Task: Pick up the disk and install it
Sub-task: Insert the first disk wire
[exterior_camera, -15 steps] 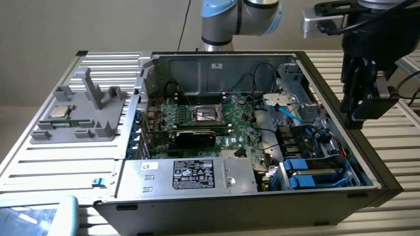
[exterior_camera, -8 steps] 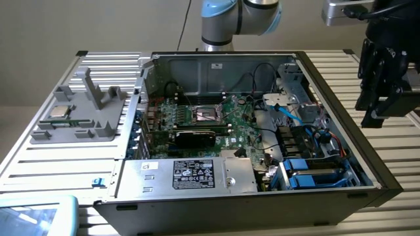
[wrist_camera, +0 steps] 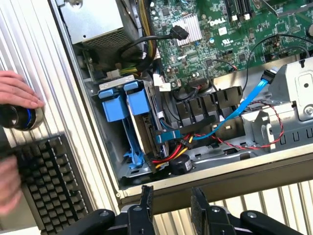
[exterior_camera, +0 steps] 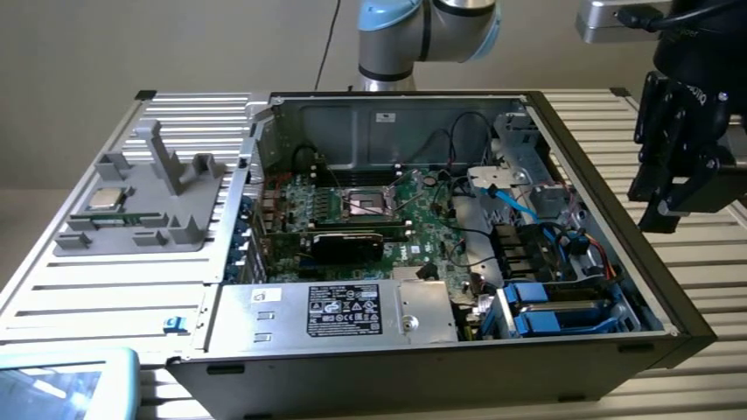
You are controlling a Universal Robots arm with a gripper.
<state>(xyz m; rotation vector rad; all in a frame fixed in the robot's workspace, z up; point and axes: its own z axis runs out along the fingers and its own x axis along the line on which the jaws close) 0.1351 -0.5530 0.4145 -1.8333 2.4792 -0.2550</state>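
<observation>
Nearest us in the wrist view, the gripper [wrist_camera: 172, 198] hangs with fingers apart, holding nothing, its body cut off. Past the wall of the case [wrist_camera: 244, 172] the disk [wrist_camera: 139, 103] sits edge-on in the drive bay [wrist_camera: 105, 142]; we cannot see its label. From the exterior view, the gripper [exterior_camera: 674, 206] hovers at 3 o'clock, the disk [exterior_camera: 558, 313] at 5 o'clock inside the case [exterior_camera: 408, 372].
</observation>
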